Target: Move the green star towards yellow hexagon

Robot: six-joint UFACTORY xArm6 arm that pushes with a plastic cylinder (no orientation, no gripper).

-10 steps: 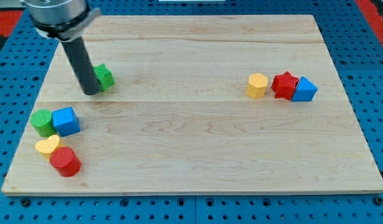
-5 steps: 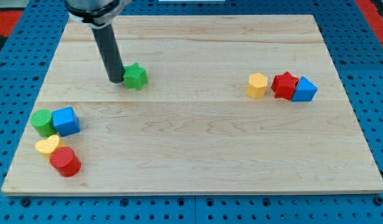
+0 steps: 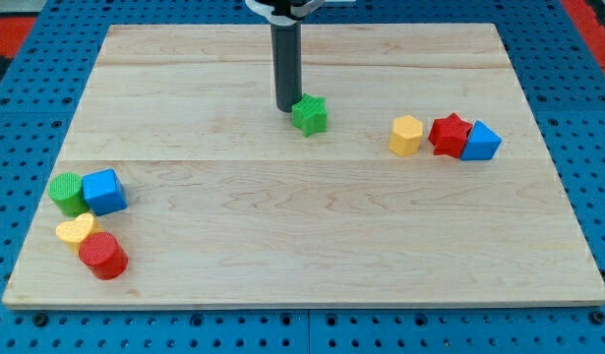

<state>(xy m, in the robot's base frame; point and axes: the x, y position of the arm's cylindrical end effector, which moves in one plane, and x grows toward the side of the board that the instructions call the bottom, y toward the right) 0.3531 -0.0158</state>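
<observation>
The green star (image 3: 309, 115) lies on the wooden board, a little above its middle. My tip (image 3: 287, 108) stands right against the star's left side, touching it. The yellow hexagon (image 3: 405, 135) sits to the star's right and slightly lower, with a gap of about one and a half block widths between them.
A red star (image 3: 449, 134) and a blue block (image 3: 481, 142) stand in a row just right of the yellow hexagon. At the lower left are a green cylinder (image 3: 66, 192), a blue cube (image 3: 104, 191), a yellow heart (image 3: 75, 230) and a red cylinder (image 3: 103, 256).
My tip has swept to the right along the upper board, pushing the green star from the far left to near the middle, closer to the yellow hexagon.
</observation>
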